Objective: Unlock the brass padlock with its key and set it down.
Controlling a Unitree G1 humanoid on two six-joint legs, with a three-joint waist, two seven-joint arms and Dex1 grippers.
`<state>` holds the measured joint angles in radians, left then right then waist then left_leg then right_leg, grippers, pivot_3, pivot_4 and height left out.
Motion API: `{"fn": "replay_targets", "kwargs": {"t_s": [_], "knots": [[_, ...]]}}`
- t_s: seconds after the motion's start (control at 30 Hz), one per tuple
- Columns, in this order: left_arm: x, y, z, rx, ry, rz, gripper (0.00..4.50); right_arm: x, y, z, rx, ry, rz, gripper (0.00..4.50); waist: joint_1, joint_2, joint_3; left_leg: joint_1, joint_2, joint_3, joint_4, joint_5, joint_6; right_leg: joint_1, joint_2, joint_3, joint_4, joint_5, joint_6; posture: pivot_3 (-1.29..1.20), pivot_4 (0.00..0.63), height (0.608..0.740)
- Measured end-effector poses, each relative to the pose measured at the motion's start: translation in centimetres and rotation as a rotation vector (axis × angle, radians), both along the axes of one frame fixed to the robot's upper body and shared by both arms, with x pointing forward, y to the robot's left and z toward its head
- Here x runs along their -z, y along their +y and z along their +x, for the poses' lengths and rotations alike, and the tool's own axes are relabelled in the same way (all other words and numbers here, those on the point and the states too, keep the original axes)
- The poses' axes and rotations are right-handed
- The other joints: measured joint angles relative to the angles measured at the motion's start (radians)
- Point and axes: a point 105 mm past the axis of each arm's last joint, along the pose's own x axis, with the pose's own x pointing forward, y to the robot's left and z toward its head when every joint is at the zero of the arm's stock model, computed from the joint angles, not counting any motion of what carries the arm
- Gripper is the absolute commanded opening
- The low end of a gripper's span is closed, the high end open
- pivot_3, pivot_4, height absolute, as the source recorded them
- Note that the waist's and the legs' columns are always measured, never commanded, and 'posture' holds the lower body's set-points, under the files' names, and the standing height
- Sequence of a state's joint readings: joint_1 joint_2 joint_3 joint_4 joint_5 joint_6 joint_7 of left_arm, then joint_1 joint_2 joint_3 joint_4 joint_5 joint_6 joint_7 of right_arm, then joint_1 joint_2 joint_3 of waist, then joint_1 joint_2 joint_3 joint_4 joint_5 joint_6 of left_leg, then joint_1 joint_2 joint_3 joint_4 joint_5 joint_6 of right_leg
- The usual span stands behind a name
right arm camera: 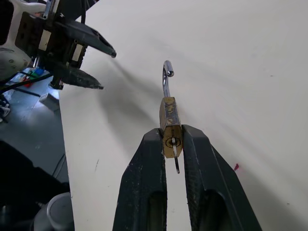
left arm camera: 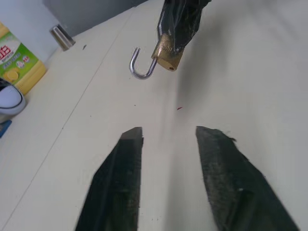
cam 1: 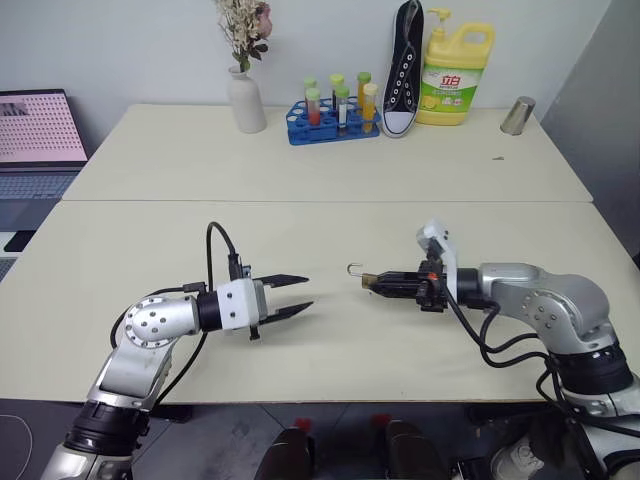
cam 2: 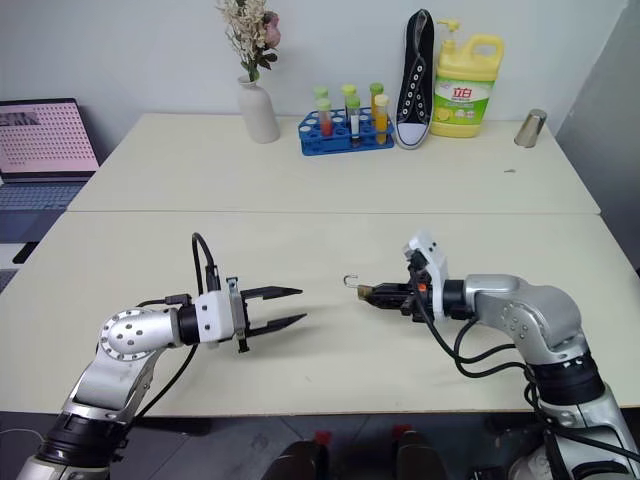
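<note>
The brass padlock [right arm camera: 169, 120] is pinched by its body between the fingers of my right gripper [right arm camera: 172, 134], which is shut on it a little above the cream table [cam 1: 320, 230]. Its silver shackle [left arm camera: 139, 67] stands swung open like a hook and points toward my left gripper. A thin silvery key [right arm camera: 176, 163] sticks out of the keyhole on the padlock's end. My left gripper [cam 1: 307, 292] is open and empty, a short way left of the padlock, with its fingers aimed at it.
Along the far edge of the table stand a white vase with dried flowers [cam 1: 246, 100], a blue test-tube rack [cam 1: 335, 115], a black sneaker [cam 1: 404, 70], a yellow detergent bottle [cam 1: 456, 75] and a metal cup [cam 1: 517, 115]. A laptop [cam 1: 35, 130] sits at the far left.
</note>
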<state>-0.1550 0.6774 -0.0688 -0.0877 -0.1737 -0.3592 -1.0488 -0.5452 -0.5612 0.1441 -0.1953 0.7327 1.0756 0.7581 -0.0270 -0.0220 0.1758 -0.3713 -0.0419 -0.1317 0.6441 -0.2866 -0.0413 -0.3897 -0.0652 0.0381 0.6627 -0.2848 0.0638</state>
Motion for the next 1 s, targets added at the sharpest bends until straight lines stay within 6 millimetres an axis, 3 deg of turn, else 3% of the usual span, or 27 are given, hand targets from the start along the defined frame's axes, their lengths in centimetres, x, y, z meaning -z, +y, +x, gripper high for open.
{"fn": "replay_targets", "kwargs": {"t_s": [0.2,0.43,0.63,0.8,1.0], "knots": [[0.9,0.1,-0.9,0.014,-0.028,0.010,4.50,2.8,1.1,1.0,0.010,0.130,-0.050,0.13,-0.003,0.000,0.000,-0.010,0.000,0.000,0.002,0.000,0.000,-0.011,0.000,0.000,0.002,0.002,-0.001,0.00,0.150,0.740],[0.9,-0.4,-0.8,0.000,-0.018,-0.020,4.50,4.1,1.0,2.2,0.007,0.157,-0.134,0.13,-0.005,0.000,0.000,-0.012,0.000,0.000,0.002,0.000,0.000,-0.015,0.000,0.000,0.003,0.003,-0.001,0.00,0.150,0.740],[-0.2,-1.3,1.5,-0.095,0.073,-0.153,4.50,3.5,-1.5,3.4,0.073,0.085,-0.213,2.22,-0.004,0.000,0.000,-0.013,-0.001,0.000,0.002,0.000,0.000,-0.015,0.000,0.000,0.003,0.003,-0.001,0.00,0.150,0.740],[0.6,-1.3,2.5,-0.162,0.206,-0.147,4.50,2.9,-5.0,2.4,0.121,-0.056,-0.315,4.00,-0.003,0.000,0.000,-0.013,-0.001,0.000,0.002,0.001,-0.001,-0.015,0.000,0.000,0.003,0.003,-0.001,0.00,0.150,0.740],[1.9,-1.1,2.4,-0.176,0.309,-0.080,4.50,0.3,-6.6,-0.2,0.119,-0.286,-0.308,4.00,-0.006,0.001,0.000,-0.013,0.000,0.001,0.003,0.000,0.000,-0.015,0.001,0.001,0.004,0.003,-0.001,0.00,0.150,0.740]]}}
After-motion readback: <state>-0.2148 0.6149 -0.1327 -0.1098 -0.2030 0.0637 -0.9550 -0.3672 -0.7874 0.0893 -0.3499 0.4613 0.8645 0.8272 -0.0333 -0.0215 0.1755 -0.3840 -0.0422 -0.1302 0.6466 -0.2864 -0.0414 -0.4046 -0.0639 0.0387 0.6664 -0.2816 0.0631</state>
